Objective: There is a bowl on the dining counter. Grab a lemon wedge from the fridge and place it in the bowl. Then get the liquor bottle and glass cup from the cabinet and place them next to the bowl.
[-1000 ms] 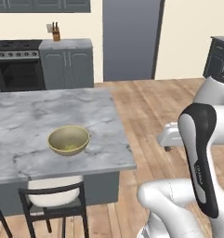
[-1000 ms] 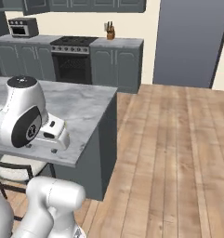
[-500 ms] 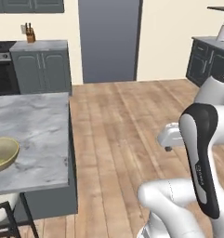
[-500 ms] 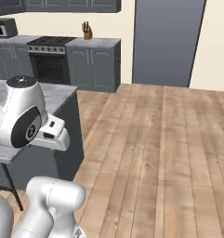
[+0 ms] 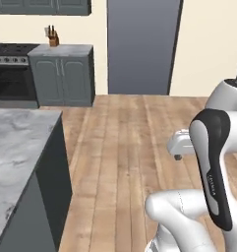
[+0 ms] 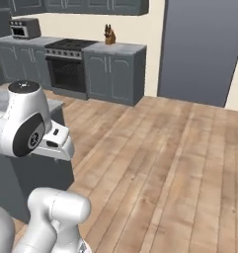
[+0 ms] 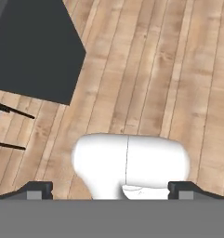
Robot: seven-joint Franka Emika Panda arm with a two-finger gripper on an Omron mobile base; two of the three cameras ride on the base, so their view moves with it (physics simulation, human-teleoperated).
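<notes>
Dining counter (image 5: 16, 147) sits at lower left of the left base view, grey marble top, dark base; its corner is beside the arm in the right base view. Gripper (image 7: 111, 188) spread wide, nothing between the tips, pointing down at wood floor (image 6: 179, 163). Range (image 6: 68, 62) and grey base cabinets (image 5: 63, 76) on the far wall, knife block (image 5: 52, 37) on top, toaster oven (image 6: 25, 28) farther left. Tall flat grey panel (image 5: 142, 47) right of the cabinets; floor toward it open.
</notes>
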